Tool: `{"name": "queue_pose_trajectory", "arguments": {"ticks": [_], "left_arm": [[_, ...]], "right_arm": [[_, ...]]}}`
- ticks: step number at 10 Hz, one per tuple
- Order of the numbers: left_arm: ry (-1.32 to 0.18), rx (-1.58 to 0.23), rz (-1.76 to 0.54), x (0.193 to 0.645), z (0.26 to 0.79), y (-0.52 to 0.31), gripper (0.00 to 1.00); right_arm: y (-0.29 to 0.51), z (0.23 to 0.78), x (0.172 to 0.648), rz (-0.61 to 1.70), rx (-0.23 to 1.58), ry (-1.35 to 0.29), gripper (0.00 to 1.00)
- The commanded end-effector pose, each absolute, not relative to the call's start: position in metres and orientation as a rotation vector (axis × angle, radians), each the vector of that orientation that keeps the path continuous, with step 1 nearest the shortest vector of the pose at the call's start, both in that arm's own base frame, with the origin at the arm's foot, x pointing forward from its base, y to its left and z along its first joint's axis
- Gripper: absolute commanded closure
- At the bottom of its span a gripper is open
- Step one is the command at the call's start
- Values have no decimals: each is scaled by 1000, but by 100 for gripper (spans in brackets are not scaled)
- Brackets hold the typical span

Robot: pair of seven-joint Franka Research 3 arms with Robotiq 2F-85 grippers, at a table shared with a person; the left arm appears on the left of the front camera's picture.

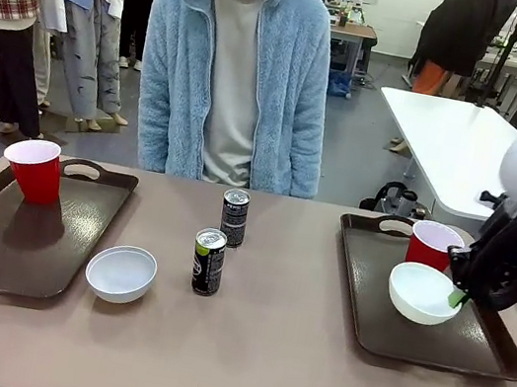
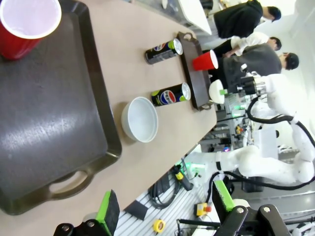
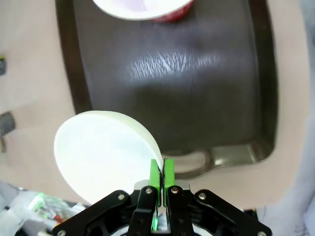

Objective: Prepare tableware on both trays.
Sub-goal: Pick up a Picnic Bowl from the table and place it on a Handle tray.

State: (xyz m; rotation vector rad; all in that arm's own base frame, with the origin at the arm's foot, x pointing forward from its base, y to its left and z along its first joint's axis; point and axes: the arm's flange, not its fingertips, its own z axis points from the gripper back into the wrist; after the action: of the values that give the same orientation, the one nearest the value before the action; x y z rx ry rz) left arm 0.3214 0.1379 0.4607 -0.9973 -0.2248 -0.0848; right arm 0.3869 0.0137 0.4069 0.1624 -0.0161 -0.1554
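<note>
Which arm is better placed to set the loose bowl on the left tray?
Left. The left gripper is open, with the loose bowl and left tray close by; the right gripper is shut on the other bowl at the right tray.

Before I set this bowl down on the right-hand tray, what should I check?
1. Right gripper grip: fingers shut on the white bowl's rim. Ok.
2. Landing spot: the right tray has bare floor next to the bowl. Ok.
3. Gap to the red cup: they stand apart in the right wrist view. Ok.
4. Bowl touching the tray yet: no.
5. Left gripper: open, far off by the left tray. Ok.
</note>
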Motion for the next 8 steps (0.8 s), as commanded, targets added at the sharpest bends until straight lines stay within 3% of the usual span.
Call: {"name": "queue_pose_trajectory", "arguments": {"ticks": [1, 4, 6, 7, 8], "left_arm": [[-232, -1012, -90, 321, 462, 139, 0], [-232, -1012, -90, 321, 462, 139, 0], [-232, -1012, -90, 321, 462, 139, 0], [-232, -1012, -90, 321, 462, 139, 0], [-232, -1012, -90, 321, 462, 139, 0]], "right_arm": [[23, 393, 406, -144, 119, -5, 96], [31, 370, 416, -128, 106, 24, 96], [31, 373, 414, -124, 106, 17, 51], [32, 375, 413, -121, 108, 13, 20], [32, 378, 411, -117, 109, 9, 0]]}}
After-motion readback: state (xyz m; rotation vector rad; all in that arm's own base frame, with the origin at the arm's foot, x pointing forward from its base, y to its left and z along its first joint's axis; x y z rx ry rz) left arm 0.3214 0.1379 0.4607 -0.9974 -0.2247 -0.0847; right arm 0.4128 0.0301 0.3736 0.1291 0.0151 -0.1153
